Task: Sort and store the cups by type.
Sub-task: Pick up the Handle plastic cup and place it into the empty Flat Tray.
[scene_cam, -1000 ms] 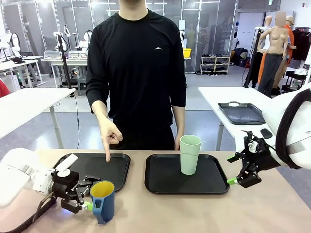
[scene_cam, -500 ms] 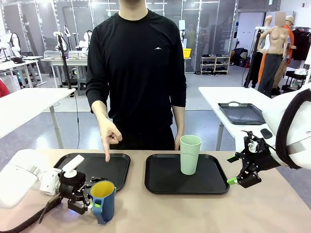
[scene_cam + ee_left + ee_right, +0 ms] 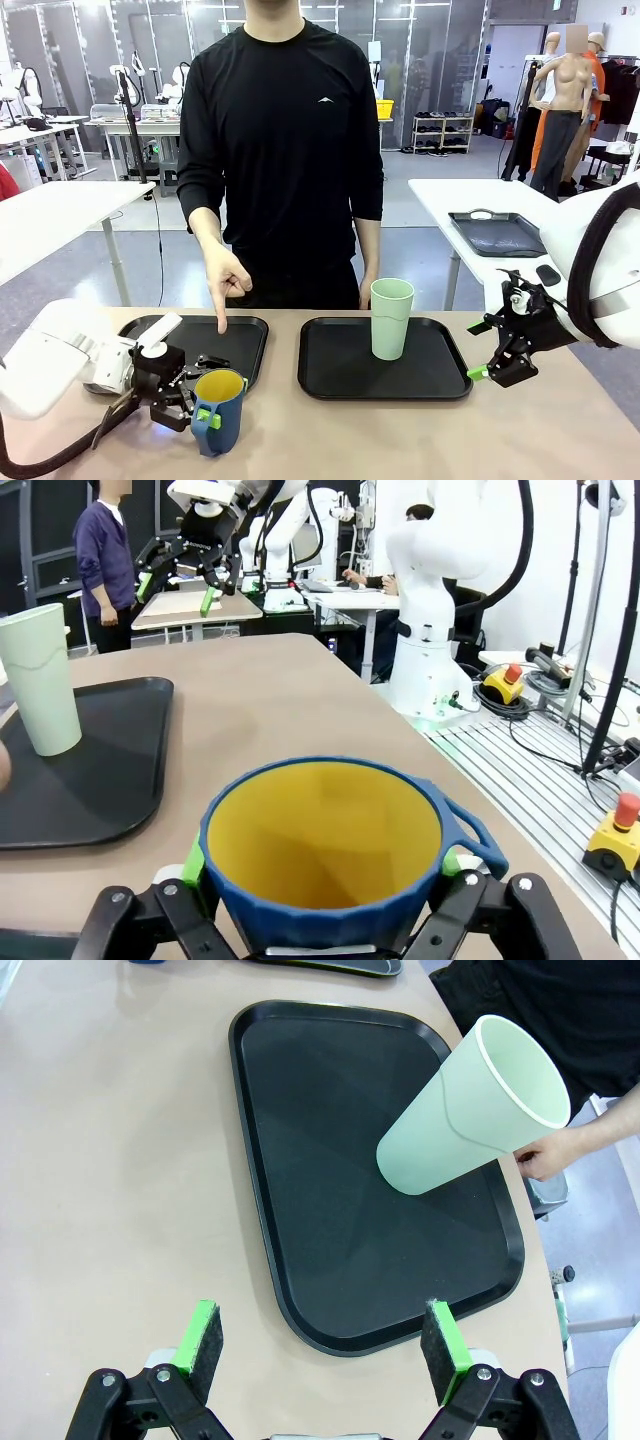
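mug (image 3: 325, 855) base hidden, left claw (image 3: 322, 864) cropped

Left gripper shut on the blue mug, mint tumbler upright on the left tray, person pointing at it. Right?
Wrong tray. The mint tumbler stands upright on the right tray, as the front view shows. The left gripper is shut on the blue mug, and the person's hand points at the left tray.

Left tray blocked, right tray half free

A pointing hand (image 3: 226, 283) hangs over the left tray's (image 3: 245, 352) far edge; the tumbler (image 3: 390, 318) seemingly occupies the right tray's (image 3: 330, 370) far half.
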Action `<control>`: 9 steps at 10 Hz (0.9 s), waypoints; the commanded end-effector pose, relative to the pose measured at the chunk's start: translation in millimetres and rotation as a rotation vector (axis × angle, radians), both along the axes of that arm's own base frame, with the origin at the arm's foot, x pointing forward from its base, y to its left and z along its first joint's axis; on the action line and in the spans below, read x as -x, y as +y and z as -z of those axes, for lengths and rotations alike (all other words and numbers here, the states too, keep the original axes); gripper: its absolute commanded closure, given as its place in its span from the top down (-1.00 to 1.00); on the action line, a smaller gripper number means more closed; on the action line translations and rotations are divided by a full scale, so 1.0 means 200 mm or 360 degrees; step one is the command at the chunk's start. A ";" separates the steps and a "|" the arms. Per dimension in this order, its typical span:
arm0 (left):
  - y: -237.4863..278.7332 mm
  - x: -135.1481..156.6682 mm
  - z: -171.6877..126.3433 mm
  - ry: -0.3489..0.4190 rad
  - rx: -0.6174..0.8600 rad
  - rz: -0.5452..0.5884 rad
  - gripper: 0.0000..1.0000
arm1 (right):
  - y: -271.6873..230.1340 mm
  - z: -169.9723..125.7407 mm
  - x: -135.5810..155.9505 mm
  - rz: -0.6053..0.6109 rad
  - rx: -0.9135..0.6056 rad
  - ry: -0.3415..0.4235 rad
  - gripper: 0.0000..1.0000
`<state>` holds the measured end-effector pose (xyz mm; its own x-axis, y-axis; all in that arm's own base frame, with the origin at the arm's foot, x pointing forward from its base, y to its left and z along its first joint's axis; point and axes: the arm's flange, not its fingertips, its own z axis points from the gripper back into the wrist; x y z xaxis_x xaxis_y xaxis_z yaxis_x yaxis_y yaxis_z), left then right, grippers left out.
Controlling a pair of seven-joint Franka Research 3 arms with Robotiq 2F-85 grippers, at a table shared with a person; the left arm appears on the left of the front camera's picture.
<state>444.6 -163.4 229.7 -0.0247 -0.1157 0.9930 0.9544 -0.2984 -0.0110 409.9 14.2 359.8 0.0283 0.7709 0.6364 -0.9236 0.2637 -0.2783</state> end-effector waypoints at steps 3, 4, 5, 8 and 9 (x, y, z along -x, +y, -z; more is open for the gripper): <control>0.02 0.09 0.18 -0.0065 0.0066 0.0018 0.09 | 0.00 0.00 0.00 -0.0003 0.0004 -0.0005 1.00; 0.02 0.09 0.19 -0.0061 0.0063 0.0031 -0.16 | 0.00 0.00 0.00 -0.0003 0.0004 -0.0005 1.00; 0.02 0.09 0.18 -0.0055 0.0064 0.0039 -0.29 | 0.00 0.00 0.00 -0.0003 0.0004 -0.0005 1.00; 0.05 0.11 0.11 -0.0068 0.0118 0.0000 -0.56 | 0.00 0.00 0.00 -0.0003 0.0004 -0.0005 1.00; 0.09 0.11 0.04 -0.0100 0.0130 -0.0068 -0.56 | 0.00 0.00 0.00 -0.0003 0.0004 -0.0005 1.00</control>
<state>445.9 -158.9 236.5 -0.0262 -0.0949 0.9951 0.9560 -0.2932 -0.0028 409.9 14.2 359.8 0.0283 0.7709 0.6364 -0.9236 0.2637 -0.2782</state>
